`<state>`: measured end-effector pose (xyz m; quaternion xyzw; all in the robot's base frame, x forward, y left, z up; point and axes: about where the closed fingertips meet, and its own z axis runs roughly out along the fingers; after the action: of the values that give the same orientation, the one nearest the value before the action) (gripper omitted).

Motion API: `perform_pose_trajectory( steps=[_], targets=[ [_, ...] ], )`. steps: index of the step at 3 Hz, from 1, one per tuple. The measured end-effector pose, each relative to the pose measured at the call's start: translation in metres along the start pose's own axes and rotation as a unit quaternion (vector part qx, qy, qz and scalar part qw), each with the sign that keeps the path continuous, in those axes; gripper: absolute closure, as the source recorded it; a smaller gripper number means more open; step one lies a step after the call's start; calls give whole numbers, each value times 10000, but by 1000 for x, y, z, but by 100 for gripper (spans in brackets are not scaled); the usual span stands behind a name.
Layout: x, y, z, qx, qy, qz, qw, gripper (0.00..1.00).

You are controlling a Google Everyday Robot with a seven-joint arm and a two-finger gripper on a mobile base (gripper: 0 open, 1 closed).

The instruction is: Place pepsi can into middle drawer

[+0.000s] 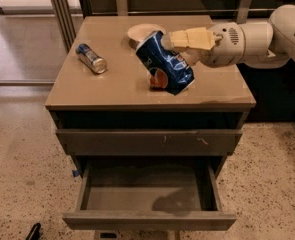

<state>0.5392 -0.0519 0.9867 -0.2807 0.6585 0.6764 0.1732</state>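
Note:
The pepsi can (pixel 164 66), dark blue with a red-white-blue logo, is tilted in the air just over the front half of the cabinet top (pixel 107 91). My gripper (pixel 176 46) comes in from the right on a white arm and is shut on the can's upper side, with its tan fingers (pixel 192 37) across it. The middle drawer (pixel 149 220) is pulled open below, in front of the cabinet. Its smooth grey floor is bare and carries a dark shadow at the right. The can is above and behind the drawer opening.
A slimmer blue-and-silver can (pixel 91 58) lies on its side at the left of the cabinet top. A pale round dish (pixel 142 31) sits at the back. The closed drawer with a scratched front (pixel 149 141) is above the open one. Speckled floor surrounds the cabinet.

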Motion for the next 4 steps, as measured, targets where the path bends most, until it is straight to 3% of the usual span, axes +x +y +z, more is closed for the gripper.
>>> perform_pose_trajectory(
  steps=[2,3,4],
  targets=[
    [-1,-1,12,45,133,-154,9998,100],
    [13,-24,12,204,-94,-288,9993,100],
    [36,-64,10,498,-454,-416,9969,100]
  ],
)
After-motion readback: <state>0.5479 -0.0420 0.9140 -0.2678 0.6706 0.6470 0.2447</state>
